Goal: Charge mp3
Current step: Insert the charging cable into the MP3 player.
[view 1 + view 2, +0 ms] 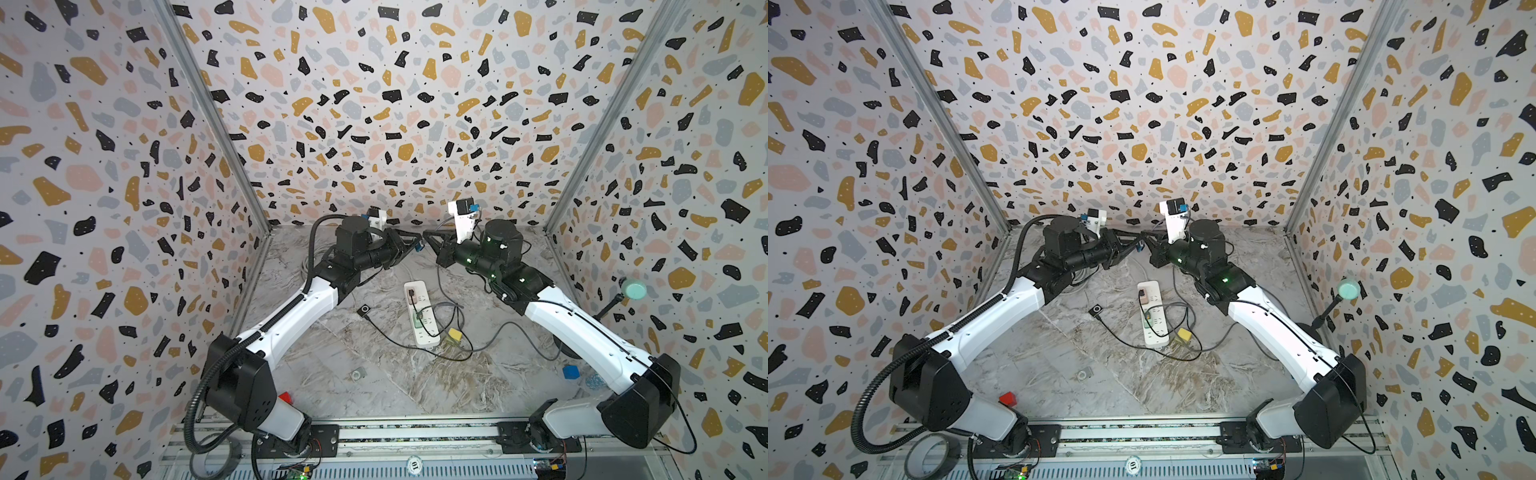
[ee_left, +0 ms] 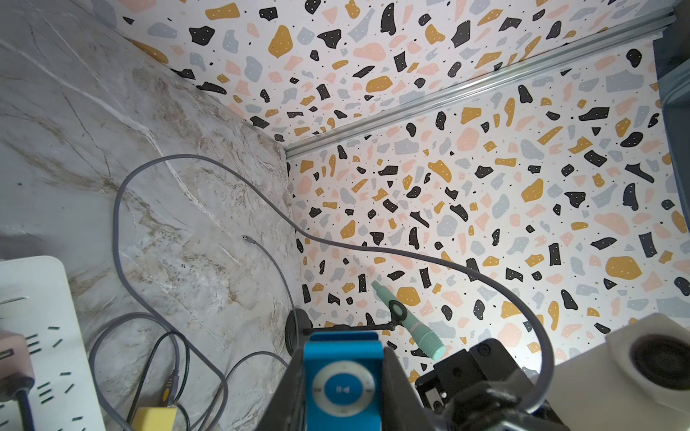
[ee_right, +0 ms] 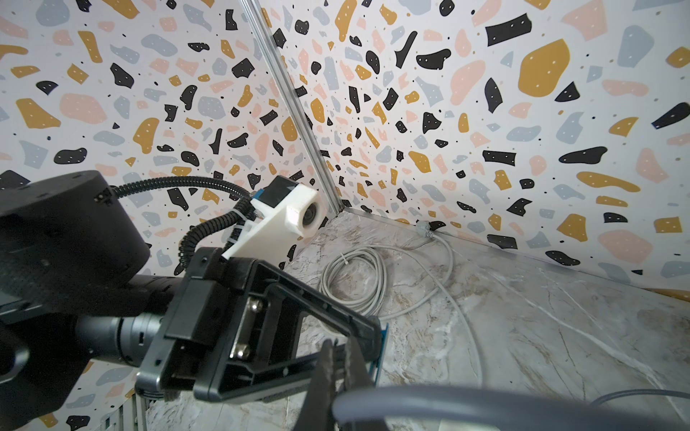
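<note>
A blue mp3 [image 2: 343, 388] with a round white control ring sits between the jaws of my left gripper [image 2: 343, 354], which is shut on it. This gripper [image 1: 414, 246] hangs above the rear middle of the table, and the blue mp3 [image 1: 419, 248] peeks out at its tip. Facing it tip to tip, my right gripper [image 3: 338, 349] is shut on the end of a grey cable [image 3: 448, 403]. The plug itself is hidden between the fingers. In both top views the right gripper [image 1: 1146, 237] nearly touches the blue mp3 [image 1: 1139, 248].
A white power strip [image 1: 421, 313] lies mid-table amid tangled cables. Beside it lie a black mp3 [image 1: 365, 310] and a yellow block [image 1: 455, 333]. A teal microphone [image 1: 633, 289] stands at the right wall. A blue cube [image 1: 570, 371], a red block [image 1: 285, 397] and a coiled white cable [image 3: 354, 280] lie around.
</note>
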Available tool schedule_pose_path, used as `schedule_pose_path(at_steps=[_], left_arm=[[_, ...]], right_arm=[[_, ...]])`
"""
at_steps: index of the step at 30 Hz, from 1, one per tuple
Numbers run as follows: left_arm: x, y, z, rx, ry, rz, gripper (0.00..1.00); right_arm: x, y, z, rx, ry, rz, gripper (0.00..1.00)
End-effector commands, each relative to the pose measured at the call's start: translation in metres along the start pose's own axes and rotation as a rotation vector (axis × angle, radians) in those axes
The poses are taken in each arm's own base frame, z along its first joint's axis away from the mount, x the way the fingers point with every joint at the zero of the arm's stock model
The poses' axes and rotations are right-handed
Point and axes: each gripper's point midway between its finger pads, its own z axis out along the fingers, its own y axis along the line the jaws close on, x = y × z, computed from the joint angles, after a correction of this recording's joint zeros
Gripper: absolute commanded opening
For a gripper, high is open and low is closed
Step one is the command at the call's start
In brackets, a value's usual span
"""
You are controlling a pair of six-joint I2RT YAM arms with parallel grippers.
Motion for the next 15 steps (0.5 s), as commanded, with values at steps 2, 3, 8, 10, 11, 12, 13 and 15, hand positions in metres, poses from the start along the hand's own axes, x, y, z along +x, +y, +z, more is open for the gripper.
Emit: schedule_pose_path(at_steps=[2,3,8,10,11,12,13,15], left_arm=[[-0.011,-0.107,-0.025,0.32,-0.042,0.155,0.0],[-0.011,-0.108,-0.026,0.324,-0.041,0.159,0.0],[-0.011,-0.11,-0.027,0.332,-0.041,0.158,0.0],[-0.011,-0.114,-0.027,0.346,-0.041,0.158,0.0],[-0.011,-0.116,-0.026,0.348,-0.037,0.163,0.0],[-0.009,-0.115,-0.024,0.336,-0.024,0.176,0.0],[-0.007,-0.113,-0.022,0.32,-0.017,0.189,0.0],[-0.003,-0.111,-0.02,0.312,-0.004,0.194,0.0]], right_arm=[[0.093,-0.018,0.008,0.052,0.29,0.057,0.0],[0.095,-0.019,0.008,0.056,0.293,0.059,0.0],[0.11,-0.021,0.011,0.064,0.331,0.047,0.0],[0.117,-0.023,0.013,0.071,0.349,0.054,0.0],[0.117,-0.023,0.013,0.074,0.349,0.061,0.0],[0.116,-0.023,0.014,0.072,0.341,0.066,0.0],[0.113,-0.023,0.015,0.075,0.332,0.072,0.0],[0.109,-0.026,0.018,0.085,0.321,0.086,0.0]])
